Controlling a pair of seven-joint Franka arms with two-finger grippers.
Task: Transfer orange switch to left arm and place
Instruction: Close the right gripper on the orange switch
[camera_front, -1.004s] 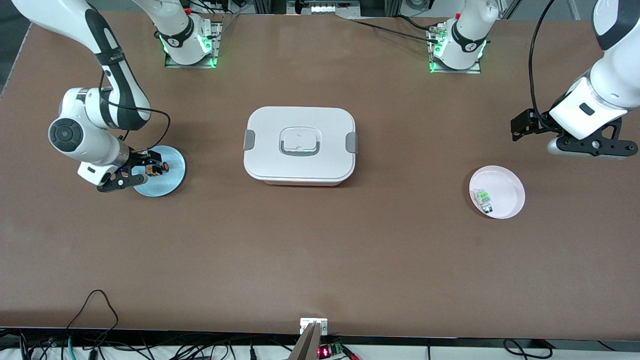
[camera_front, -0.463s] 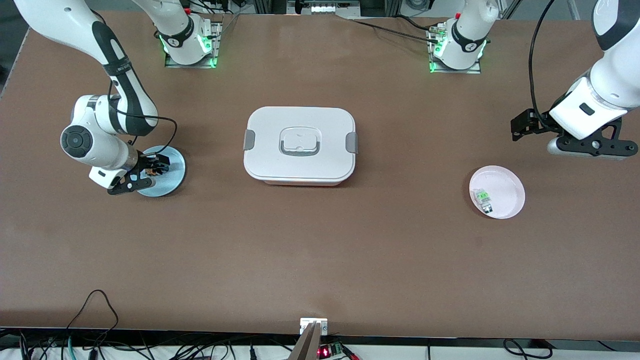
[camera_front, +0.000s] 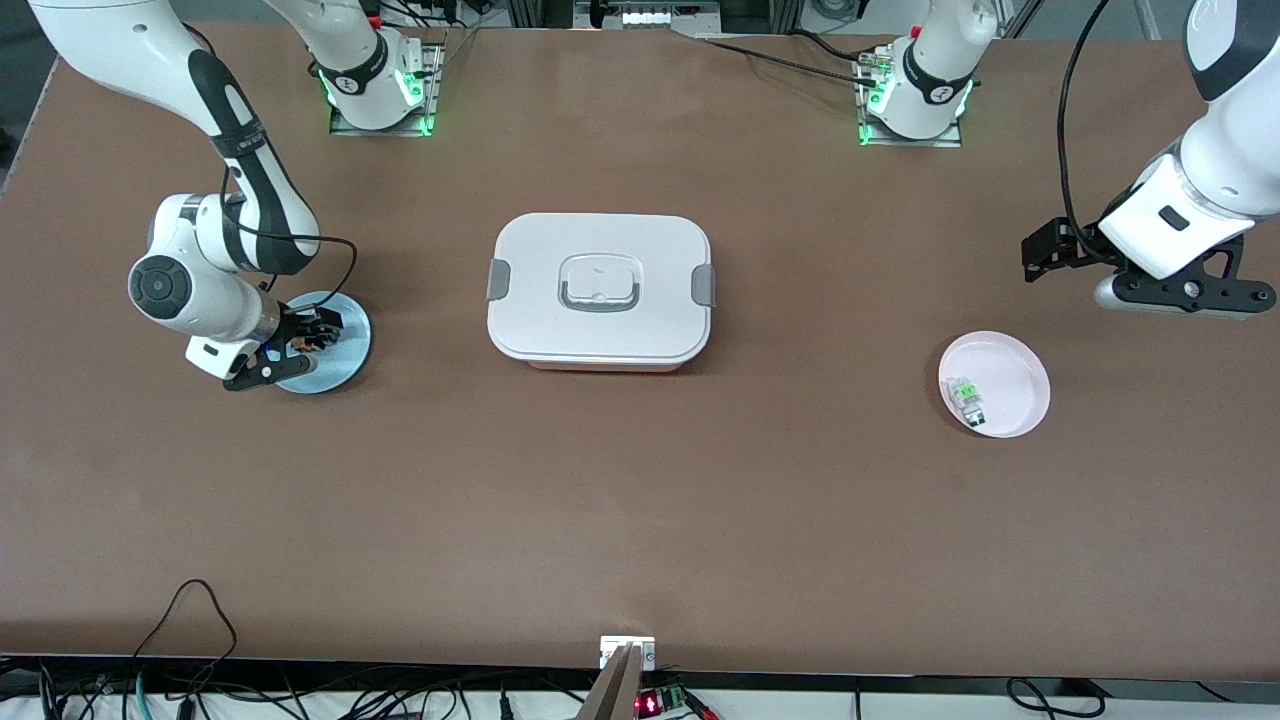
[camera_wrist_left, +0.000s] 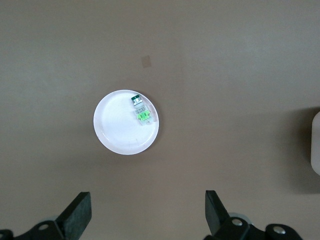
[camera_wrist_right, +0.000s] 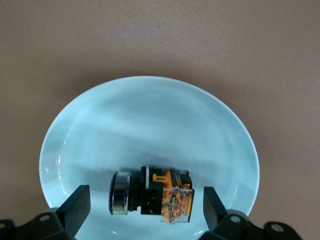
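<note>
The orange switch (camera_front: 305, 342) lies on its side on a light blue plate (camera_front: 338, 366) toward the right arm's end of the table. My right gripper (camera_front: 308, 338) is open and low over the plate. In the right wrist view the switch (camera_wrist_right: 152, 197) lies between the two fingers (camera_wrist_right: 77, 205), apart from both. My left gripper (camera_front: 1180, 294) is open and empty, up over bare table beside the pink plate (camera_front: 1015, 372); that arm waits. The white box (camera_front: 600, 290) stands mid-table between the two plates.
The pink plate (camera_wrist_left: 120, 132) holds a small green-and-clear component (camera_wrist_left: 140, 110), which also shows in the front view (camera_front: 967, 397). The box's edge (camera_wrist_left: 316, 150) shows at the rim of the left wrist view. Cables hang off the table edge nearest the front camera.
My right arm has shifted a little toward the box and come down over the blue plate, so its open fingers now flank the switch. The left arm has not moved.
</note>
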